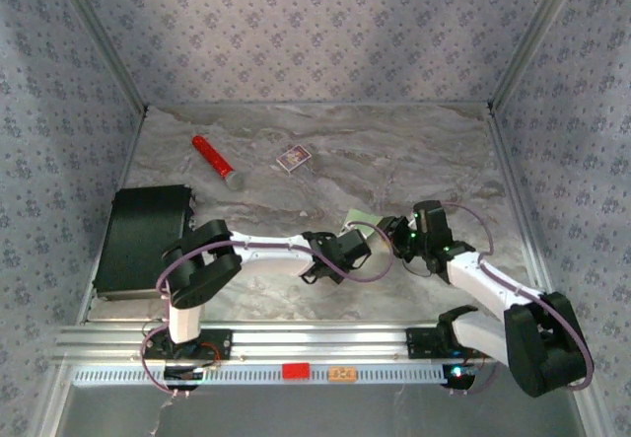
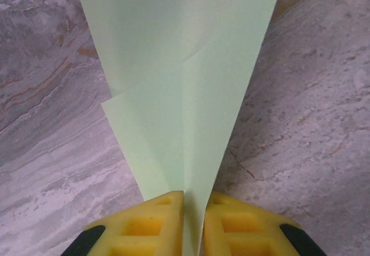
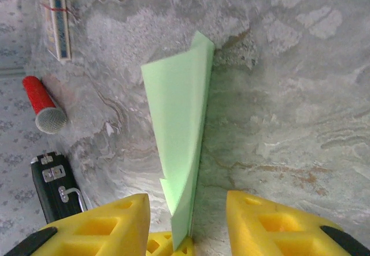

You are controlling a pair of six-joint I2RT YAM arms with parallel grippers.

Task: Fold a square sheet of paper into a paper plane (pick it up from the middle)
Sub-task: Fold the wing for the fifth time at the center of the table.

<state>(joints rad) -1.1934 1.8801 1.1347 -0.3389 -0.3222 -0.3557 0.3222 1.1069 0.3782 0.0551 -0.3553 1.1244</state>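
The square sheet of paper (image 2: 185, 65) is pale green and creased into a long pointed shape. My left gripper (image 2: 193, 221) is slightly open around its narrow end, and the paper fans out ahead over the marble table. In the right wrist view the paper (image 3: 179, 106) stands on edge between the spread fingers of my right gripper (image 3: 186, 198), which is open and touches neither side; the left gripper's yellow fingertips (image 3: 165, 247) are around its lower end. From above, the paper (image 1: 360, 222) sits mid-table between the left gripper (image 1: 355, 242) and the right gripper (image 1: 387, 228).
A red cylinder (image 1: 214, 159) and a small purple-and-white card box (image 1: 293, 159) lie toward the back of the table. A black case (image 1: 143, 238) sits at the left edge. Patterned walls enclose the table on three sides.
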